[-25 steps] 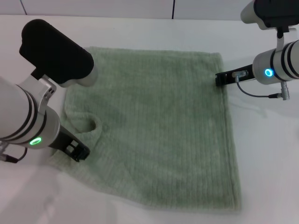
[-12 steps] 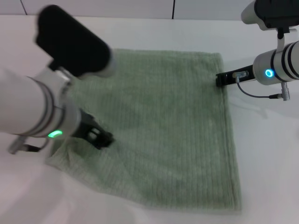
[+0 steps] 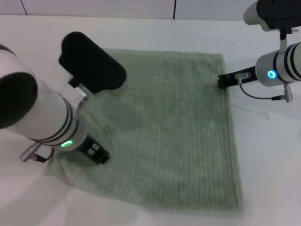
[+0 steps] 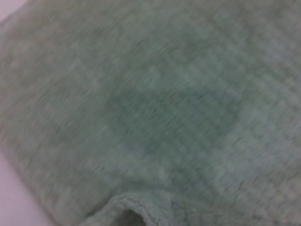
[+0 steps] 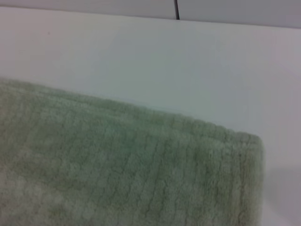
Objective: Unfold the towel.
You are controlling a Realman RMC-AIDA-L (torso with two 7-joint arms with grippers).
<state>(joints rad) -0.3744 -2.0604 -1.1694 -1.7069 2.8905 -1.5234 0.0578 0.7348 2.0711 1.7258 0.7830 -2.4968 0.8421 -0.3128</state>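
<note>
Bright, even overhead light, soft shadows on the table [image 3: 188, 28]; left wrist view heavily blurred.

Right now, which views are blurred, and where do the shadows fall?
Left wrist view: soft all over, the towel weave smeared, with a darker patch near the middle. Right wrist view: the towel corner is fairly sharp on the white table, evenly lit. Head view: sharp; the left gripper and its arm cast a shadow on the towel, and the right gripper sits at the towel's edge.
</note>
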